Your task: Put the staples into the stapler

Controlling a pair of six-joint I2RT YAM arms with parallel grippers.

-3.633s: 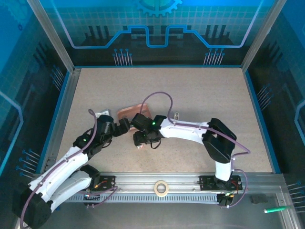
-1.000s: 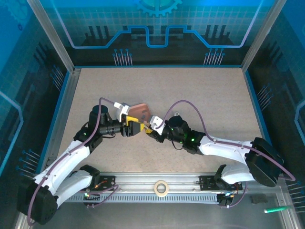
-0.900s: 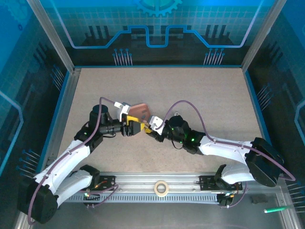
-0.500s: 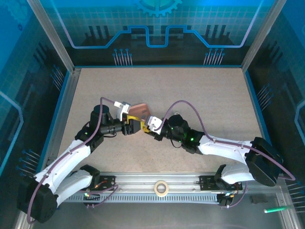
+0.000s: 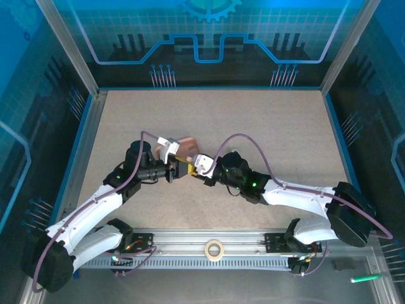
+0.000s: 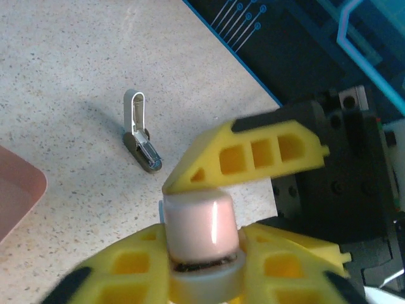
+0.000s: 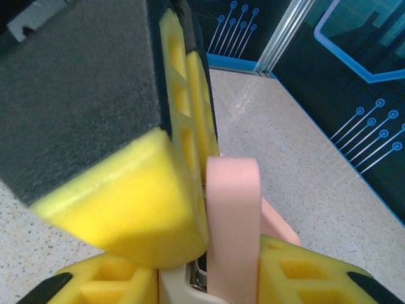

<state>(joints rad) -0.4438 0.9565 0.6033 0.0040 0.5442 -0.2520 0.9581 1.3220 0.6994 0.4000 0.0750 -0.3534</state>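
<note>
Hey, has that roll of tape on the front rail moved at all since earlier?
No. The tape roll sits on the same spot of the near rail, midway along it.

The table [image 5: 266, 114] is a beige, speckled board inside a blue rim. A pink tray [image 5: 187, 144] lies on it near the middle, left of centre. A small metal piece [image 6: 140, 136], a silver loop on a dark grey base, stands to the right of the tray and well apart from it.
</note>
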